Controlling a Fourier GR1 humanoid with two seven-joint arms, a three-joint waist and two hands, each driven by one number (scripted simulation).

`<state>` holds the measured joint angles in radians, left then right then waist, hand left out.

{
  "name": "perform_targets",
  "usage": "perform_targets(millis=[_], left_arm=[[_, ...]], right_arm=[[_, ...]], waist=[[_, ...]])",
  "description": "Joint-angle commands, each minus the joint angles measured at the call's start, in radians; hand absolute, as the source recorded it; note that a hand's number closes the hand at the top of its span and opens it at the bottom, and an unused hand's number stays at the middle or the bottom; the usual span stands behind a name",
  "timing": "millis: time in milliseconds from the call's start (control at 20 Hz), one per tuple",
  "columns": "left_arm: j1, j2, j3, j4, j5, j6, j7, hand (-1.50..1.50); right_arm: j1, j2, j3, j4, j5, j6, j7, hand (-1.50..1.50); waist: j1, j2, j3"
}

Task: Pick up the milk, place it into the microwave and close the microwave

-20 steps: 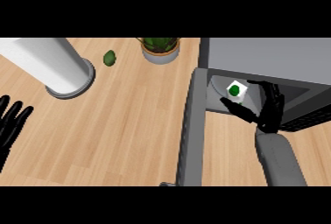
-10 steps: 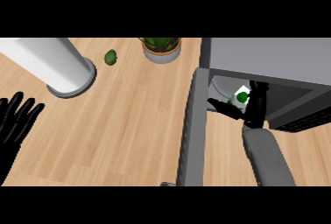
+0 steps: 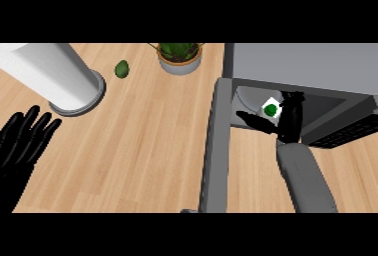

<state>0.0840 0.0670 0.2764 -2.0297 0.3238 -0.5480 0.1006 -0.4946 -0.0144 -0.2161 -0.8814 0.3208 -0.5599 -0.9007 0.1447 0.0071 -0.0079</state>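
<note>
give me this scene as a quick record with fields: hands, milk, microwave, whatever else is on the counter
right hand: curled round the milk
milk: white carton with a green mark, at the microwave's opening
left hand: open, resting at the view's left edge
microwave: door open
other things: white cylinder, small green fruit, potted plant
task state: milk not yet released, door not yet closed

The single head view looks steeply down from close above the counter [image 3: 148, 150]; the microwave [image 3: 303, 65] lies just beyond the right hand [image 3: 286, 122].
</note>
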Motion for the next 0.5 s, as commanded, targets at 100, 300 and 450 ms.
perform_targets(millis=[100,300,450], left_arm=[[0.007,-0.013,-0.004,0.003,-0.009,-0.002,-0.02,-1.5],[-0.008,-0.036,-0.034,-0.004,-0.048,0.021,-0.015,-1.5],[-0.006,-0.051,-0.052,0.002,-0.061,0.029,-0.007,-1.5]], right_arm=[[-0.141,-0.067,-0.07,0.178,-0.052,0.103,0.257,-1.5],[-0.153,-0.049,-0.073,0.203,-0.07,0.115,0.244,-1.5],[-0.154,-0.044,-0.082,0.22,-0.085,0.126,0.229,-1.5]], waist=[[0.0,0.034,0.007],[-0.02,0.034,0.01],[-0.033,0.034,0.01]])
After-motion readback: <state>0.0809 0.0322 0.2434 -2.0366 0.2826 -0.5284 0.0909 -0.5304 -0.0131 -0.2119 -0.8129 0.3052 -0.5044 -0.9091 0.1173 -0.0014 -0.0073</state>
